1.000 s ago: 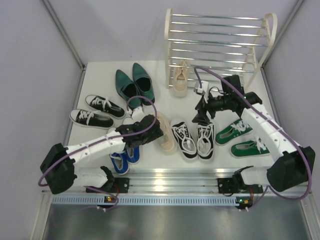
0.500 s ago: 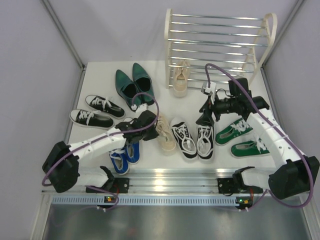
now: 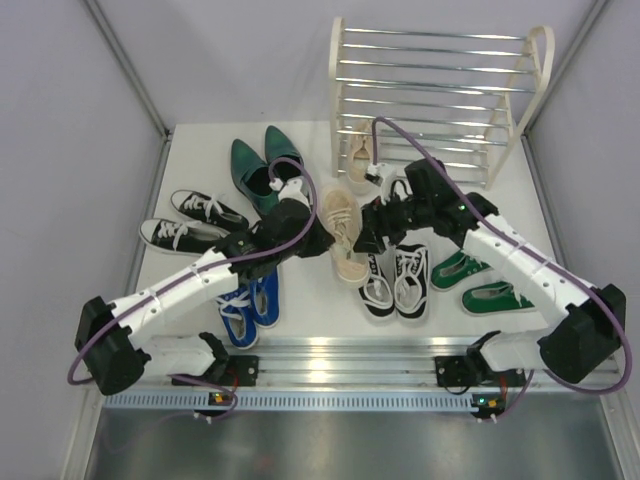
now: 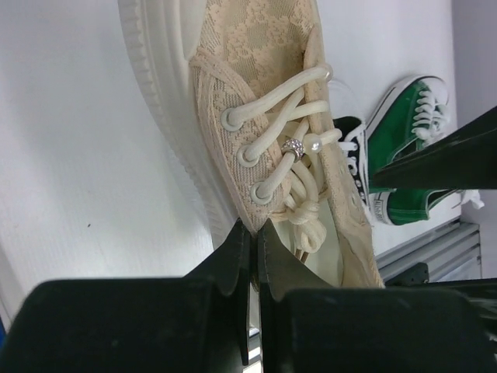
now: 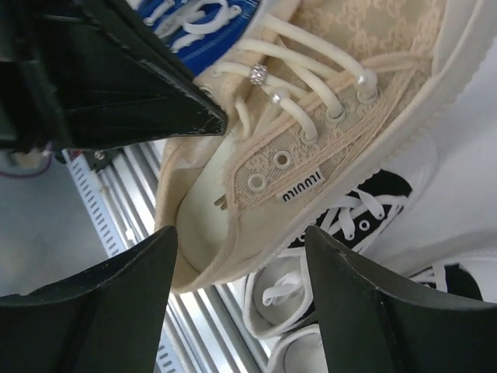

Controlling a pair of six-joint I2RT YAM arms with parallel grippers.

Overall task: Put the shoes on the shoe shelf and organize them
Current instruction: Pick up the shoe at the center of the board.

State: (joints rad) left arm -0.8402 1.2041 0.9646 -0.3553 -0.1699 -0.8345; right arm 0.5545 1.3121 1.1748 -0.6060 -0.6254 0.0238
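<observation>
Pinching the collar edge of a beige lace-up (image 4: 264, 101) with the left tool (image 4: 252, 237), closed tight on the fabric just behind the laces. Holding that shoe at the middle of the top view, toe pointing toward the upper edge, over the white tabletop (image 3: 200, 160); not telling whether resting or raised. Hovering beside the shoe's heel end with the right tool (image 5: 239, 233), fingers (image 5: 365, 311) spreading wide, gripping nothing.

Standing at the upper right of the top view: the shoe shelf (image 3: 338, 70), carrying a second beige lace-up (image 3: 358, 160) at the left of its lowest bars.

Lying around on the tabletop:
- dark green dress shoes (image 3: 265, 170) at upper left
- black-and-white sneakers (image 3: 182, 237) at far left
- blue sneakers (image 3: 240, 315) at lower left beside the left arm
- another black-and-white pair (image 3: 410, 280) just below the pinched shoe
- green sneakers (image 3: 495, 298) at right, under the right arm
</observation>
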